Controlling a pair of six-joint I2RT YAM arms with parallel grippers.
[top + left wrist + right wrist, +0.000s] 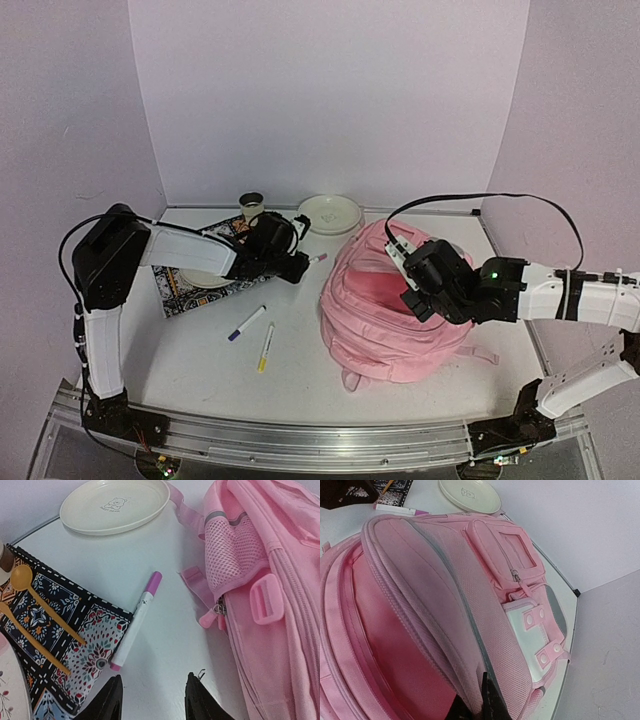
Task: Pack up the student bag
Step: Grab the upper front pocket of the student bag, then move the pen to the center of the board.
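The pink student bag [390, 325] lies on the table right of centre, its main compartment gaping and showing a darker pink inside [385, 645]. My right gripper [410, 298] is shut on the edge of the bag's front flap [470, 630], with the fabric pinched between the jaws at the opening. My left gripper [155, 682] hovers open over bare table, just left of the bag's side pocket [232, 550]. A white marker with a pink cap [137, 620] lies just ahead of its left finger, untouched.
A blue-capped marker [247, 323] and a yellow one [265, 347] lie near the front centre. A patterned mat [65, 630] holds yellow spoons [40, 605] and a plate [208, 280]. A cream plate [330, 213] and a small cup [252, 205] stand at the back.
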